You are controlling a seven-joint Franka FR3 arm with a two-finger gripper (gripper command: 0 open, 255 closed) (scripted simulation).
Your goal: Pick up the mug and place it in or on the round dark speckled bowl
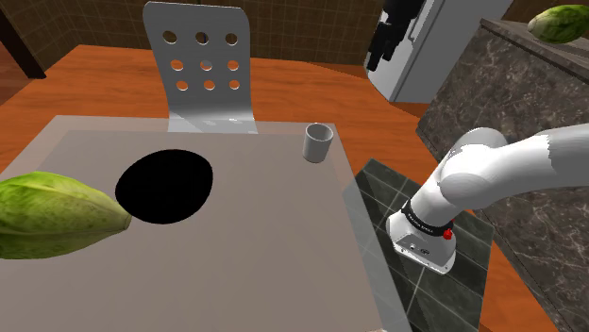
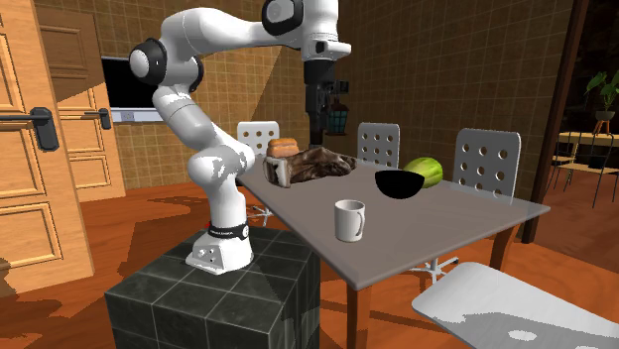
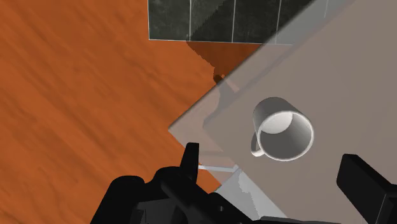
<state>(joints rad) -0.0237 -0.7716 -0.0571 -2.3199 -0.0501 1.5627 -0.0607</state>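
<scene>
A pale grey mug (image 1: 318,142) stands upright near a corner of the grey table (image 1: 255,245), its handle turned toward the table edge. In the second exterior view the mug (image 2: 348,220) sits at the near edge, apart from the round black bowl (image 2: 399,183). The bowl (image 1: 163,187) rests mid-table. My gripper (image 2: 319,129) hangs high above the table, well off the mug, pointing down. In the wrist view the mug (image 3: 283,130) lies far below, between the lines of my open gripper (image 3: 277,175), whose fingers hold nothing.
A green fruit lies beside the bowl. A loaf (image 2: 283,147) and a dark marbled dish (image 2: 317,164) sit at the table's far end. Perforated grey chairs (image 1: 203,66) ring the table. The tiled stand (image 2: 208,297) adjoins the table's corner.
</scene>
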